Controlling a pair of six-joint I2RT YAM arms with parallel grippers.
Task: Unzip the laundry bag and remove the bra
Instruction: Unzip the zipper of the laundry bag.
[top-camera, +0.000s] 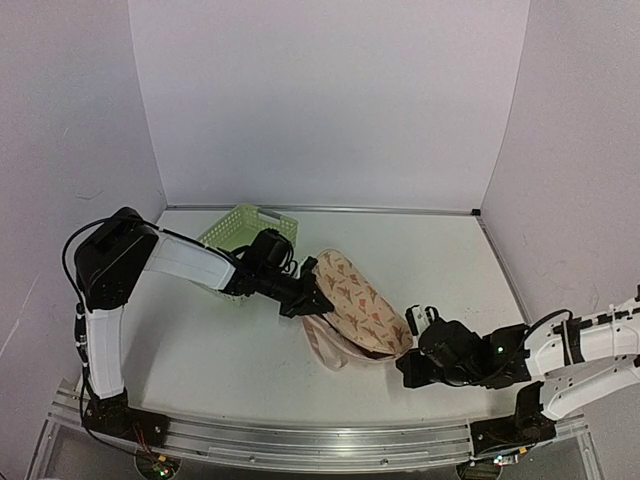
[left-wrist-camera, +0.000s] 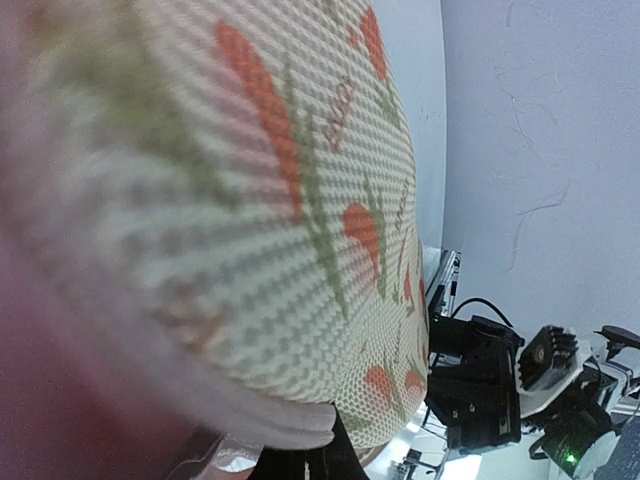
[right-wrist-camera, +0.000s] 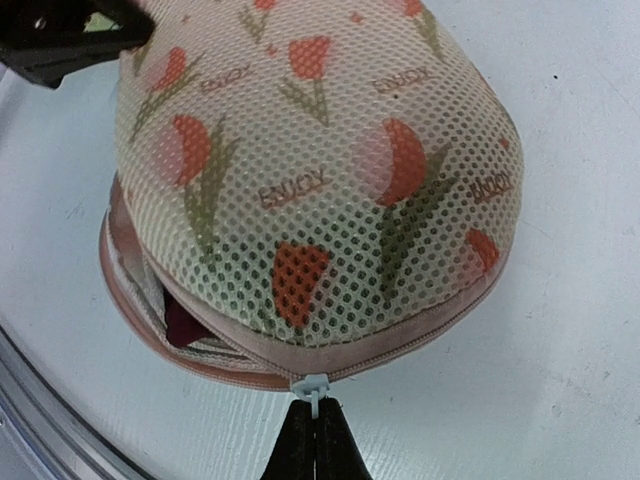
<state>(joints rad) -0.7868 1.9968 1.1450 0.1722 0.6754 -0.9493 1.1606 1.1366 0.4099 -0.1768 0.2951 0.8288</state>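
The laundry bag (top-camera: 357, 300), cream mesh with red tulip print and a pale pink trim, lies at the table's middle with its upper shell lifted. My left gripper (top-camera: 306, 296) is shut on the bag's far-left rim; in the left wrist view the mesh (left-wrist-camera: 300, 200) fills the frame above the dark fingers (left-wrist-camera: 306, 462). My right gripper (right-wrist-camera: 315, 425) is shut on the white zipper pull (right-wrist-camera: 312, 386) at the bag's near end. The zip gapes on the left side, where the maroon bra (right-wrist-camera: 182, 320) shows inside.
A light-green lattice basket (top-camera: 248, 228) stands behind the left arm near the back wall. White walls close off the table on the left, back and right. The metal rail (top-camera: 300, 445) runs along the near edge.
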